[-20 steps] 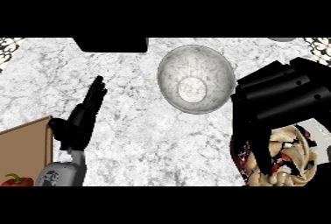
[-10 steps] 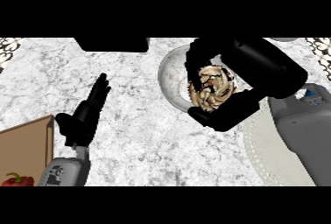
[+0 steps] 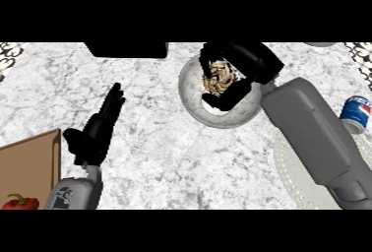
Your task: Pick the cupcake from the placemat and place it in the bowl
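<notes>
Marble counter (image 3: pixel 167 152) runs grey and veined under both arms. Over the bowl (image 3: pixel 218 110) the right hand (image 3: pixel 243 66) curls round the cupcake (image 3: pixel 218 78), which sits inside the bowl's rim, though I can't quite tell whether it touches the bottom. Just behind that forearm lies the pale placemat (image 3: pixel 294 172), with a blue can (image 3: pixel 357 113) off to its outer side. Well apart, the left hand (image 3: pixel 94 133) rests, fingers straight, beside a wooden board (image 3: pixel 29 167) with a red pepper (image 3: pixel 18 202).

right robot hand (image 3: pixel 243 69) w/ cupcake (image 3: pixel 218 76) moving from placemat (image 3: pixel 301 172) to over bowl (image 3: pixel 225 113), soda can (image 3: pixel 357 113) now showing
</notes>
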Robot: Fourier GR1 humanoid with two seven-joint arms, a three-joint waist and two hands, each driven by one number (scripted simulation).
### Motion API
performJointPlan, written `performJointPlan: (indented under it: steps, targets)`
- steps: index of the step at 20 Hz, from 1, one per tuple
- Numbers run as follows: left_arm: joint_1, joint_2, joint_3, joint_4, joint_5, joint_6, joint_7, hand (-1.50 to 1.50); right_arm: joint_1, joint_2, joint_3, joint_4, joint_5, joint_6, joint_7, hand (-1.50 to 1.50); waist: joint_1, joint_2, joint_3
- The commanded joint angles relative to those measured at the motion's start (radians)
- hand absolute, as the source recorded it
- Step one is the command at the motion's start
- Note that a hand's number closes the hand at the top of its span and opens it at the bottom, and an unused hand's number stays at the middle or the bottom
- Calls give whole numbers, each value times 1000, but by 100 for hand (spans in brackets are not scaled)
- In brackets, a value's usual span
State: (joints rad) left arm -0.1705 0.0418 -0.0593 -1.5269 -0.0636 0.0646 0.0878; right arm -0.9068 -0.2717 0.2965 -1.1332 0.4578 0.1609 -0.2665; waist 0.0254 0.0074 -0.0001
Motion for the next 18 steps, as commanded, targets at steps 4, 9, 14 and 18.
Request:
performJointPlan:
  steps: [4,9,14,18]
  targets:
    - [-9,23,10,-25,3,-17,15,0,-90,44,-30,377,16,62,-135,150,12,4,0]
    - [28,-7,-11,-11,-16,5,-19,0,-109,41,-40,524,1,165,-322,-150,6,3,0]
    - [16,32,34,-13,22,-31,-4,0,-165,82,-144,612,-81,192,-412,-150,6,3,0]
    - [27,-9,4,15,3,-11,-45,0,-206,81,-257,623,-177,198,-415,-150,0,3,0]
